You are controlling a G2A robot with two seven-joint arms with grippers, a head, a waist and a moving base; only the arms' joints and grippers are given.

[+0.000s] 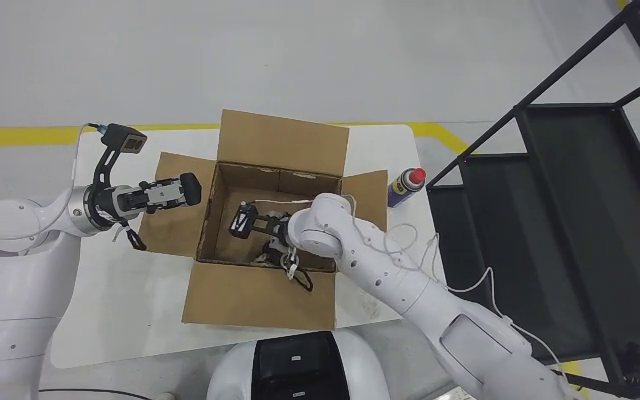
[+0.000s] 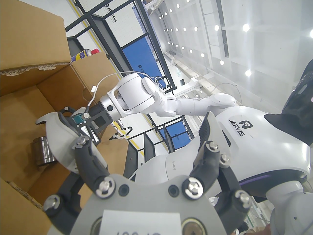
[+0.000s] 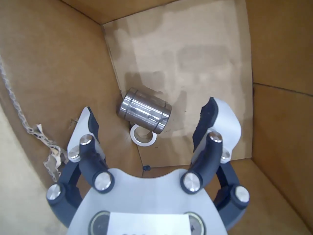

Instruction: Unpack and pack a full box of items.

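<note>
Right gripper (image 3: 149,110) hangs, jaws spread, over steel cylinder (image 3: 144,113) and ring (image 3: 137,140) inside box (image 3: 49,50).

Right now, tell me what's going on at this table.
The right gripper is down inside the open cardboard box, jaws open, above a metal cylinder lying on its side next to a ring on the box floor. The left gripper, also open, holds nothing by the box's edge. A spray can sits outside.
</note>
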